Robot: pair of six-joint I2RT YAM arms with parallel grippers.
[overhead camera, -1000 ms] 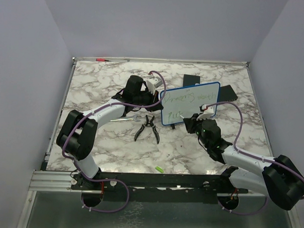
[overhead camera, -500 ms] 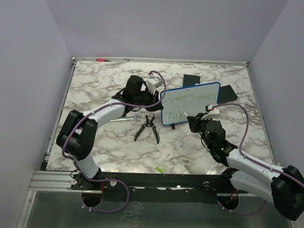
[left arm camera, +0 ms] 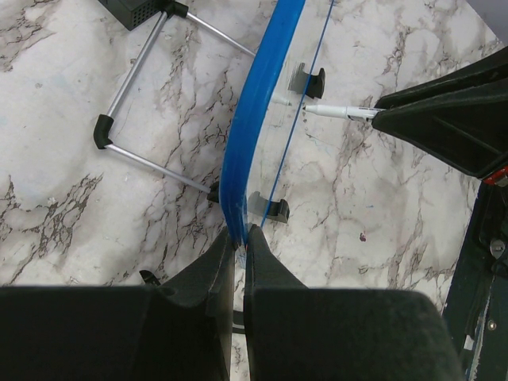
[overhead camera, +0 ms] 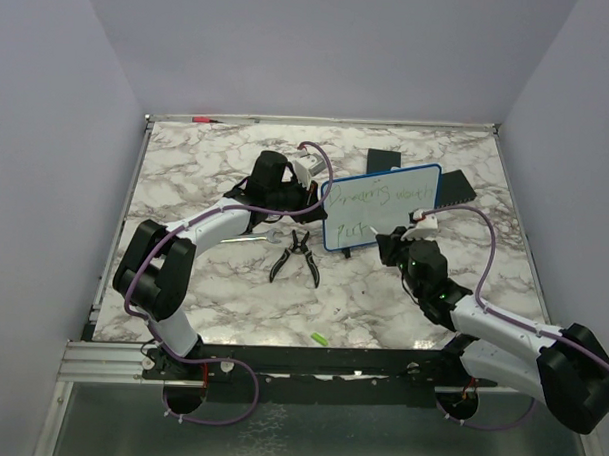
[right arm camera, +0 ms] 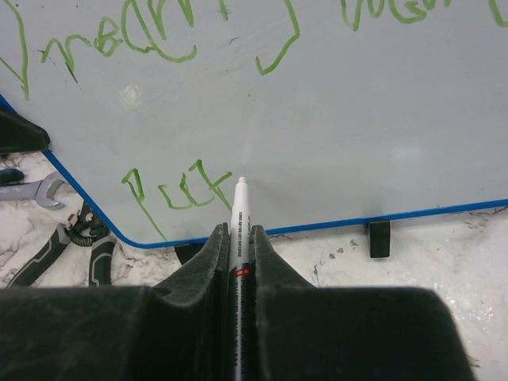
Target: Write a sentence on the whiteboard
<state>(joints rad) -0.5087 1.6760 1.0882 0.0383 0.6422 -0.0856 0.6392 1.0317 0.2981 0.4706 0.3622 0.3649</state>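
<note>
while the whiteboard [overhead camera: 380,206] stands propped up and tilted on its black feet [right arm camera: 379,238], the sentence [overhead camera: 373,200] runs across its face in thin green scrawl, two lines. the top line spans most of the width. the lower line is a short word that reads like "put", near the board's bottom left corner in the right wrist view.

right gripper [right arm camera: 238,234] is in front of the whiteboard's lower edge, fingers clamped tight on a white marker [right arm camera: 240,208]. the marker points at the board face just right of that lower word. the tip looks to be at the surface, but i can't confirm contact.

left gripper [left arm camera: 240,238] is at the whiteboard's left edge, fingers pinched on the blue frame – seen edge-on from its wrist cam. a wire stand [left arm camera: 139,87] lies on the marble behind the board in that view.

outward from the board:
- pliers [overhead camera: 296,256] lie handles apart just off its lower left corner
- wrench [overhead camera: 252,238] is a bit further left of that
- two flat black pads [overhead camera: 384,159] sit behind the board, partly hidden by it
- small green piece [overhead camera: 319,338] lies well in front of the board, toward the near edge of the table [overhead camera: 187,164]
</note>
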